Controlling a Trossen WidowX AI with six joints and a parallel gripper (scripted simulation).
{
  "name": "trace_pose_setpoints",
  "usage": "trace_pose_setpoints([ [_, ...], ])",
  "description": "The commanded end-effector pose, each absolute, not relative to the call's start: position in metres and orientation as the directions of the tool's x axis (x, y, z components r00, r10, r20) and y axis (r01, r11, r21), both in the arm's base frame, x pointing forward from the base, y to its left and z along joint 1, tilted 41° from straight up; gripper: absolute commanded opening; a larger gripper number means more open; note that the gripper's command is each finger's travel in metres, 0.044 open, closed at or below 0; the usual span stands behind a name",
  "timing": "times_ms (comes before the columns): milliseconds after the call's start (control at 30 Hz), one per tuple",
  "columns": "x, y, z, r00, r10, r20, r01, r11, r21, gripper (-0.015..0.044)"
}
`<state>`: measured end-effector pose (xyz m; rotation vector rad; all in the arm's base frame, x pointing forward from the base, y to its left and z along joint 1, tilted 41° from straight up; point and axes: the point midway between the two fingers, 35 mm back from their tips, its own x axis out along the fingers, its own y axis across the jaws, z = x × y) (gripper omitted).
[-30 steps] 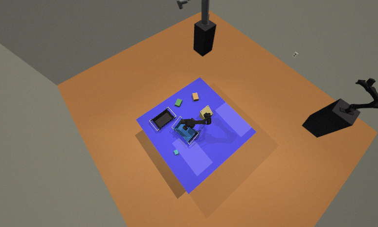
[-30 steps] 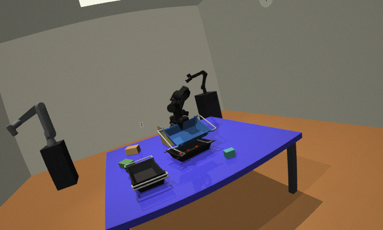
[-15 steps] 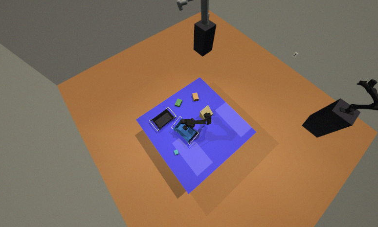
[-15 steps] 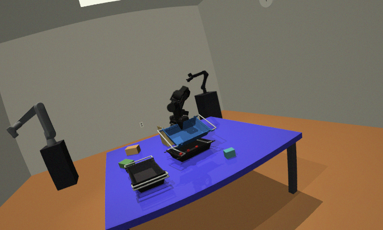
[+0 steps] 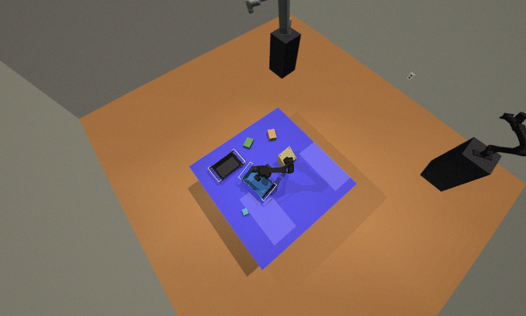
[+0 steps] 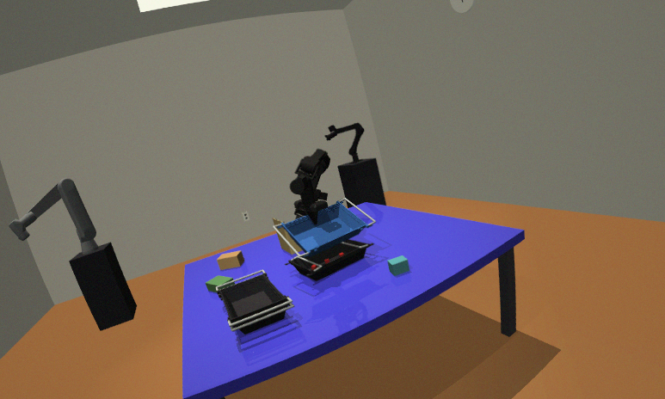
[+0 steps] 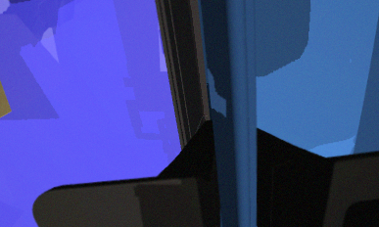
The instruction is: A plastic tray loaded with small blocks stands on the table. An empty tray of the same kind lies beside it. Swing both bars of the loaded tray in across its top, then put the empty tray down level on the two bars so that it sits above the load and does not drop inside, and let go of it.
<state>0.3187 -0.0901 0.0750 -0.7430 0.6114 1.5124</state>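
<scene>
The gripper point(image 6: 316, 214) is clamped on the blue tray's point(image 6: 324, 232) far wall, holding it above the loaded black tray point(image 6: 327, 260), mid-desk.

My matt black gripper point(image 7: 234, 196) pinches the smooth, translucent blue plastic tray point(image 6: 324, 232), its pale wire bars point(image 6: 360, 210) looking like thin metal, above the glossy black plastic loaded tray point(image 6: 327, 261) on the shiny, reflective blue table point(image 6: 423, 248).
</scene>
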Motion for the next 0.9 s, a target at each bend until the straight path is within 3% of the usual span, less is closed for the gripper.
trace_pose_setpoints([
  [0,0.322,-0.096,0.078,0.015,0.646,-0.763,-0.995,-0.068,-0.077,0.0000],
  [867,0.323,-0.084,0.064,0.015,0.646,-0.763,-0.995,-0.068,-0.077,0.0000],
])
